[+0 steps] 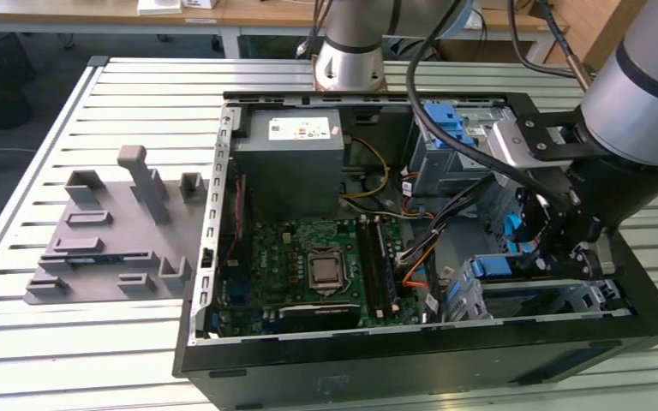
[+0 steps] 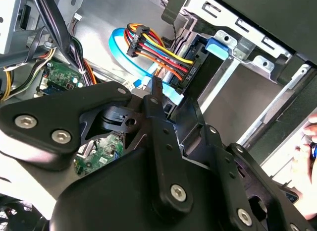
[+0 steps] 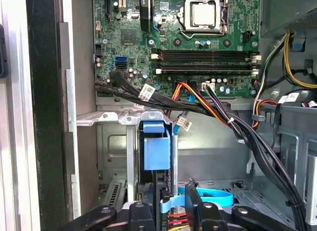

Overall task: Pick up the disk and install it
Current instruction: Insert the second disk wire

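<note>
The disk (image 3: 156, 152) stands on edge inside the silver drive cage (image 3: 111, 119) at the front of the open computer case, its blue plastic bracket facing me. A connector with coloured wires (image 2: 163, 55) and a light-blue flat cable (image 3: 210, 195) meet its near end. My gripper (image 3: 171, 199) hovers right at that end, with black fingers (image 3: 144, 211) on either side and the cable visible in the gap between them. In the exterior view the gripper (image 1: 567, 255) reaches down into the case on the exterior view's right.
The motherboard (image 1: 306, 257) and grey power-supply box (image 1: 295, 150) fill the case's left half. Black and coloured cable bundles (image 3: 223, 117) cross beside the cage. A grey fixture plate (image 1: 112, 235) lies on the slatted table. A hand (image 2: 304, 159) shows past the cage.
</note>
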`<action>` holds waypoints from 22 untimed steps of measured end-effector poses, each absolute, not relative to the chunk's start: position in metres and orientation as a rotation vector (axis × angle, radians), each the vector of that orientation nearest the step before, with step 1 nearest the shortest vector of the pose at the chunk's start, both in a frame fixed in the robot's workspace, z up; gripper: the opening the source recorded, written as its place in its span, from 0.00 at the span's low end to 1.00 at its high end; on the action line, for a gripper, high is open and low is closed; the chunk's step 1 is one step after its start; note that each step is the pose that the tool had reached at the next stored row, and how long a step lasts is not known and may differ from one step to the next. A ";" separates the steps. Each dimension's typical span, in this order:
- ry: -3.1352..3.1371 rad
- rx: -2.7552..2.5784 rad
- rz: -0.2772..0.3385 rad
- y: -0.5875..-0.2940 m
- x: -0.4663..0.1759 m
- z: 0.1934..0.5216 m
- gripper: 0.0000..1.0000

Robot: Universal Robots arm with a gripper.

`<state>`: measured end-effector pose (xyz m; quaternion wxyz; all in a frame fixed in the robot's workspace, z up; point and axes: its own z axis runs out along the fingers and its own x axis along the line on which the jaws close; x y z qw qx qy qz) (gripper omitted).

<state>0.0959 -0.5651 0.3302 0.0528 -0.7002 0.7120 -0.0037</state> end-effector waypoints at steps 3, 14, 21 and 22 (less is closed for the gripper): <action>2.164 -2.128 -0.011 -0.565 0.096 0.332 0.39; 2.165 -2.129 -0.012 -0.565 0.096 0.338 0.39; 2.166 -2.130 -0.014 -0.565 0.096 0.343 0.39; 2.166 -2.130 -0.014 -0.565 0.096 0.344 0.39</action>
